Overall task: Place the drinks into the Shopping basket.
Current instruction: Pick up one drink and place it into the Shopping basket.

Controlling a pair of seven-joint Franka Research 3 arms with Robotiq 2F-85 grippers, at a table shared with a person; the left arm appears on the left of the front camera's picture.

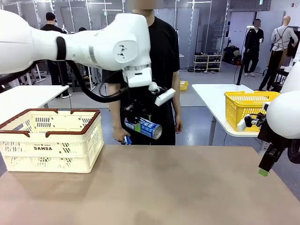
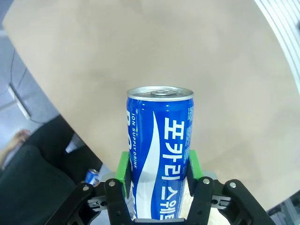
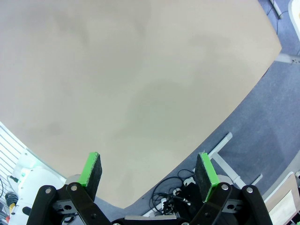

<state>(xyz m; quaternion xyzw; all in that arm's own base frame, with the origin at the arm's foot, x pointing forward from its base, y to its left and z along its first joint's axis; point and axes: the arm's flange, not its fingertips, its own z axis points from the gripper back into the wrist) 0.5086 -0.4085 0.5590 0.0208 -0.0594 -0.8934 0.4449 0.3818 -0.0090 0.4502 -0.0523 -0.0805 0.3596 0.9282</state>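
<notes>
Left end effector (image 2: 158, 165) has the blue can (image 2: 159, 133) clamped, just right of the Shopping basket (image 1: 51, 146), so I'd carry it over, lower, then release.

Bright, even overhead light, faint shadow under the Shopping basket (image 1: 51, 149), wrist views curved at their edges.

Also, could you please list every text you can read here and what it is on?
"DAMDA": side of the cream shopping basket; the small line above it is unreadable.
"ION SUPPLY DRINK": blue can in the left claw.
"포카리 스웨": same can, cut off below; fine print blurred.
</notes>
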